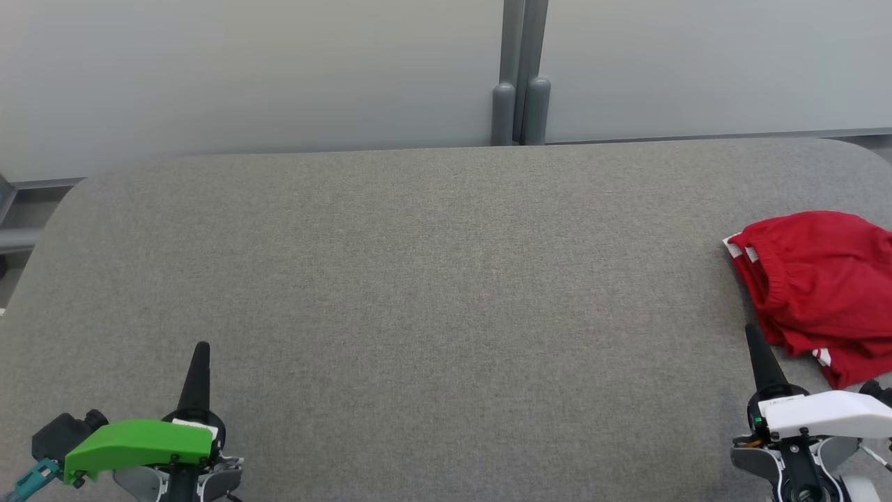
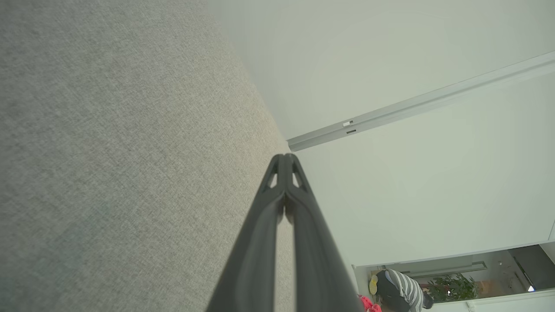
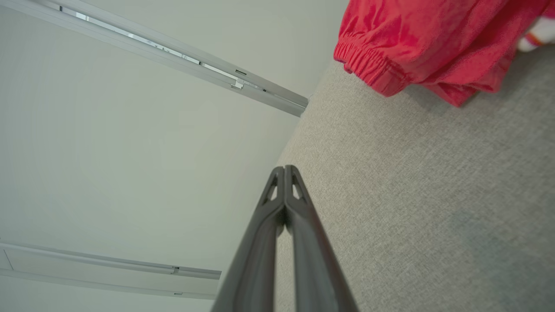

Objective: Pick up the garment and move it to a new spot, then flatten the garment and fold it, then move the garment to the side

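The garment is a red piece with an elastic waistband and white side stripes, folded into a compact pile at the right edge of the grey table. In the right wrist view the garment fills the upper right, its waistband nearest my fingers. My right gripper stands shut and empty just below and left of the pile; its tips meet with nothing between them. At the lower left, far from the garment, my left gripper is shut and empty, tips together.
A pale partition wall with a grey double post runs behind the table. In the left wrist view a person in a striped top bends beside a plant far off. The table's corners are rounded.
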Controlling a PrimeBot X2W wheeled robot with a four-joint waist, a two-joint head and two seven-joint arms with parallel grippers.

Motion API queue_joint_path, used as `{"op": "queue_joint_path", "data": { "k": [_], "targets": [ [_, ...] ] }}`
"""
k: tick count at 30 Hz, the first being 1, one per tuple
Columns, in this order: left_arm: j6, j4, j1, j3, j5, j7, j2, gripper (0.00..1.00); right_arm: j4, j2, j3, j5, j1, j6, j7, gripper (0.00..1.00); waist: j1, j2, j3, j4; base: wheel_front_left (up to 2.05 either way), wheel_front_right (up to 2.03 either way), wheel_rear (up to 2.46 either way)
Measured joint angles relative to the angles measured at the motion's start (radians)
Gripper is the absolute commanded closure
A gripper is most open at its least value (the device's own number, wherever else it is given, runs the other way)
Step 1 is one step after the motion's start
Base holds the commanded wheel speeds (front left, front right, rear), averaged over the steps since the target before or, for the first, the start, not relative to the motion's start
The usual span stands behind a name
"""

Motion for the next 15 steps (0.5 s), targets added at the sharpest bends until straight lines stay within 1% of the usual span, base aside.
{"op": "queue_joint_path", "data": {
  "k": [15],
  "targets": [
    [-0.01, -0.011, -0.013, 0.036, -0.114, 0.034, -0.019, 1.0, 0.01, -0.002, 0.011, 0.148, -0.021, 0.0, 0.035, 1.0, 0.0, 0.0, 0.001, -0.013, 0.0, 0.0, 0.0]
  ]
}}
